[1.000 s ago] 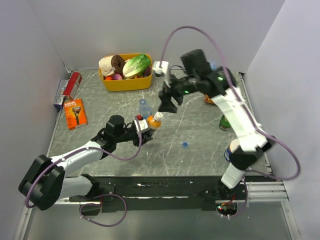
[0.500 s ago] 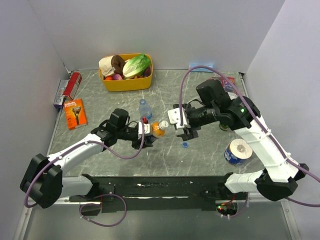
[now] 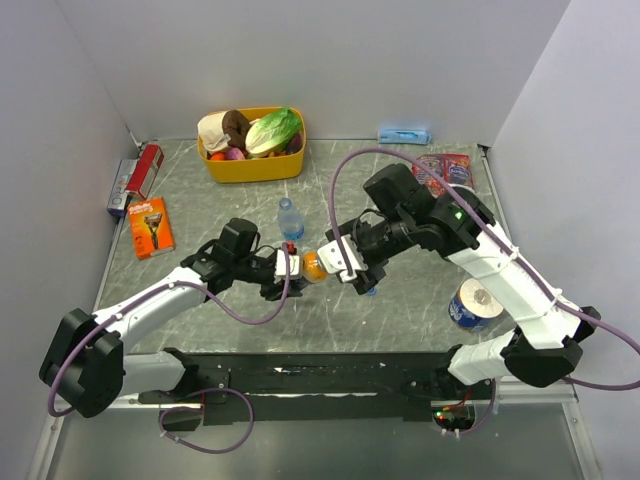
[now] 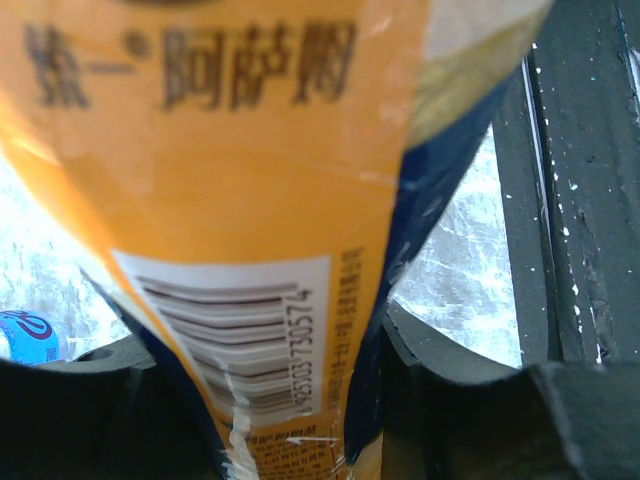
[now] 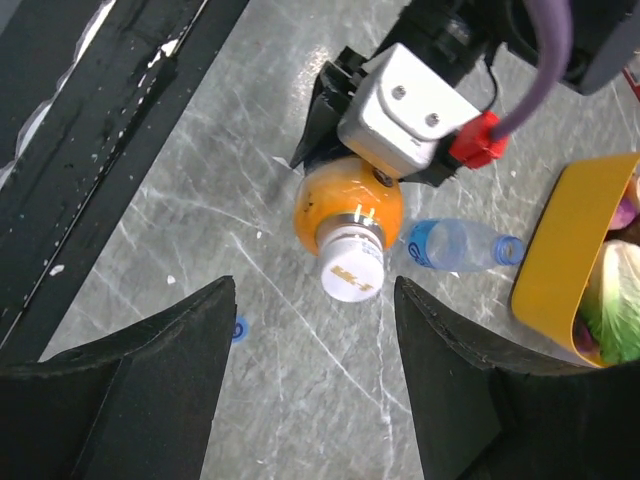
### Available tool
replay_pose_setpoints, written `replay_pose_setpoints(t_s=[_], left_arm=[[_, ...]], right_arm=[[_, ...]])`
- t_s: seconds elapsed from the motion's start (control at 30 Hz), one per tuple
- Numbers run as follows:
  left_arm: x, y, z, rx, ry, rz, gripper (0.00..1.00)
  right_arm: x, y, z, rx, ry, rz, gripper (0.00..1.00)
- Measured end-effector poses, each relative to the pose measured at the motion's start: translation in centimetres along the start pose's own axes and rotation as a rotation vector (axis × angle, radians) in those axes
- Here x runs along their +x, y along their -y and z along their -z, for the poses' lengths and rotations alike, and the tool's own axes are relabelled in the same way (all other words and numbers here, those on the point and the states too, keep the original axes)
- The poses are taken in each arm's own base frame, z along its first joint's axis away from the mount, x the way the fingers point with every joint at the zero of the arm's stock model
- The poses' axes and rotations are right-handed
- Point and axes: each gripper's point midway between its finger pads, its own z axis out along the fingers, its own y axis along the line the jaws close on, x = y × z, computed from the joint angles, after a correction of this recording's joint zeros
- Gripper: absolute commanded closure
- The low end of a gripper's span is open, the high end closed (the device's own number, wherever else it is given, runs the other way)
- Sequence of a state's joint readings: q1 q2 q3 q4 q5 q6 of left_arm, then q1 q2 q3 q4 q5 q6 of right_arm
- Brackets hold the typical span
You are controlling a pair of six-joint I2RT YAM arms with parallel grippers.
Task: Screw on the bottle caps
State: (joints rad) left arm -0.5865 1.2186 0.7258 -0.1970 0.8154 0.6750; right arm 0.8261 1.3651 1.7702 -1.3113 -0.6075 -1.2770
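Right end effector (image 5: 312, 290) reached orange bottle (image 5: 345, 205); wrist view shows white cap (image 5: 352, 272).

I see a yellow basket (image 3: 250, 172) of food at the worktop's (image 3: 190, 190) back, an orange razor pack (image 3: 151, 227) left, a blue-and-white can (image 3: 470, 303) right, and what may be snack packets (image 3: 446, 170) behind.

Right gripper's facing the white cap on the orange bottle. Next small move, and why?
Likely ease the right gripper forward until it straddles the white cap, then close to twist. The left gripper holds the orange bottle with the cap pointing at the right wrist camera. The right gripper is open, lined up with the cap and short of it.
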Motion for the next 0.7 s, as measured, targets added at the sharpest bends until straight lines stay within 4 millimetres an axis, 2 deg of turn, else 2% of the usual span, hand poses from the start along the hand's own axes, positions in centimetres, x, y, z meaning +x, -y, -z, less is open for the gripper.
replay_pose_setpoints(t_s=[0.13,0.33,0.7], left_arm=[[-0.1,-0.1,0.0,-0.004,0.005,-0.007,0.99],[-0.3,-0.2,0.0,-0.002,0.005,-0.031,0.99],[-0.8,-0.4,0.2,-0.004,0.007,-0.078,0.99]], right_arm=[[0.5,-0.5,-0.7,-0.017,-0.02,0.01,0.31],[1.5,0.0,-1.4,0.0,-0.055,0.011,0.33],[1.5,0.6,-1.5,0.019,-0.052,0.017,0.44]])
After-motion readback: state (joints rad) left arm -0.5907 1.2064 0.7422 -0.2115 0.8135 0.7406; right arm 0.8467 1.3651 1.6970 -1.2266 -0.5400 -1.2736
